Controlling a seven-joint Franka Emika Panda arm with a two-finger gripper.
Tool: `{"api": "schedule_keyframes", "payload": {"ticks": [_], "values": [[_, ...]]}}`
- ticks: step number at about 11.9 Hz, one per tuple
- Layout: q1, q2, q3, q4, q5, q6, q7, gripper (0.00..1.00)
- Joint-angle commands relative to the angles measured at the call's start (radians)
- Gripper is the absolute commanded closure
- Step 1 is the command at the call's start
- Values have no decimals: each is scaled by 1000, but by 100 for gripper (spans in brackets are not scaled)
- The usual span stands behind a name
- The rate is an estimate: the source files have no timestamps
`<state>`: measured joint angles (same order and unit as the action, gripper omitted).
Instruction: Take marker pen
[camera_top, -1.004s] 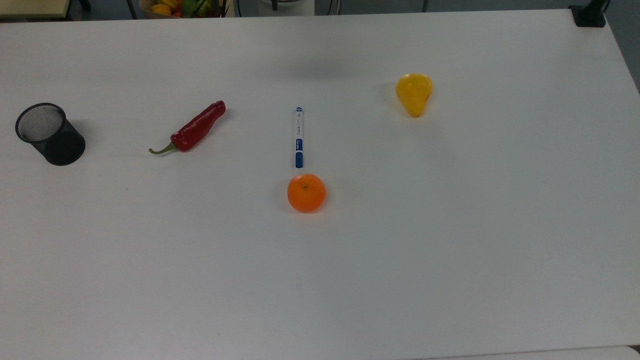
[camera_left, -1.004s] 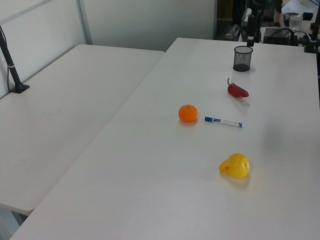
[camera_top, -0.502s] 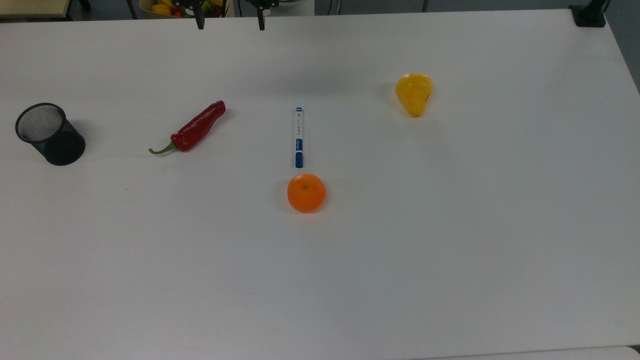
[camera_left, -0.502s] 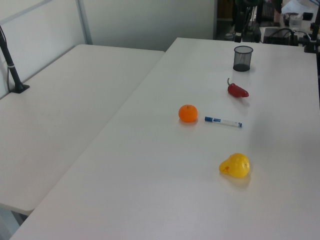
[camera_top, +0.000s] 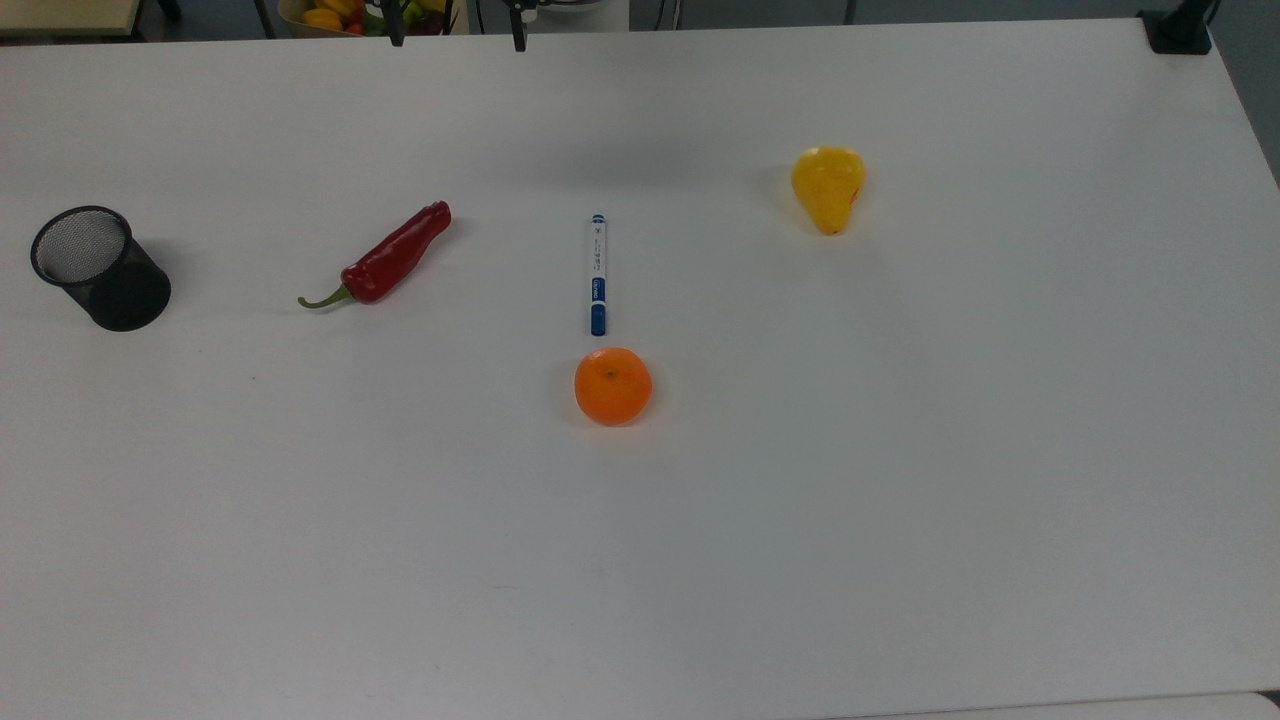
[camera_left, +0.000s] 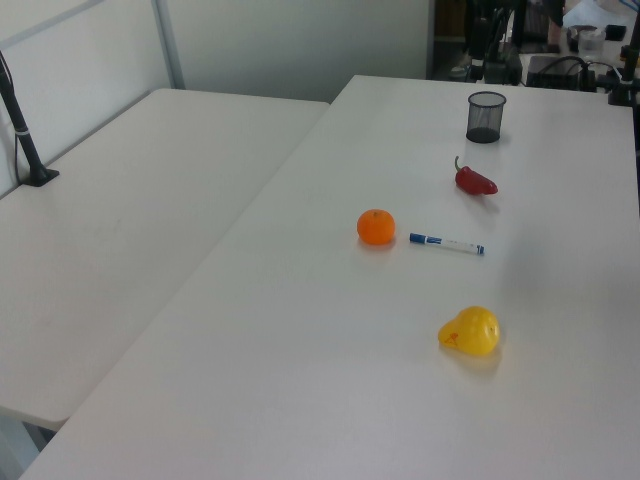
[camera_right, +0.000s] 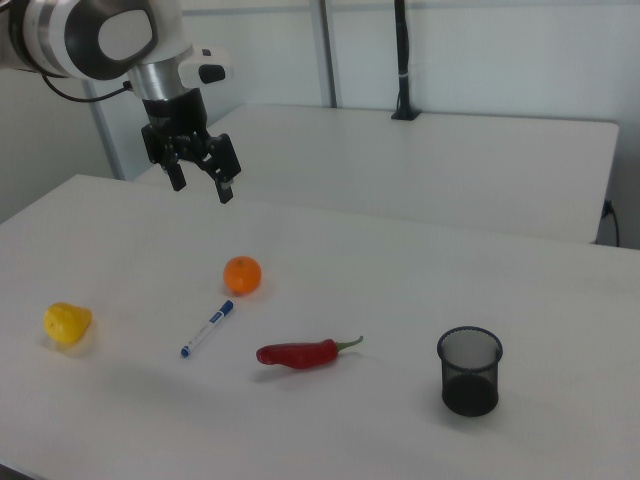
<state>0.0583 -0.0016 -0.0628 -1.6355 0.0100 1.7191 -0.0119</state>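
Note:
The marker pen (camera_top: 597, 275) lies flat on the white table (camera_top: 900, 500), white-barrelled, its blue cap toward the orange (camera_top: 612, 386). It also lies near the table's middle in the left view (camera_left: 447, 243) and the right view (camera_right: 207, 328). My gripper (camera_right: 203, 186) hangs open in the air, high above the table and apart from the marker pen, nothing between its fingers. In the top view, the gripper (camera_top: 457, 38) has its two dark fingertips at the top edge, spread wide, far up from the marker pen.
A red pepper (camera_top: 385, 257) lies at the top view's left of the marker, with a black mesh cup (camera_top: 98, 266) farther left. A yellow pear (camera_top: 828, 187) sits to the right. A second table (camera_left: 120, 230) adjoins in the left view.
The gripper's fingertips have come into the top view at its top edge, then drawn back slightly toward that edge. The marker pen and fruit have not moved.

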Motion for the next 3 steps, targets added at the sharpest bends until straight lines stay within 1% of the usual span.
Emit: {"api": "schedule_keyframes", "payload": {"ticks": [1,3], "values": [[23,-6,-23,13,11,-30,30,0],[23,-6,-23,13,11,-27,27,0]]}}
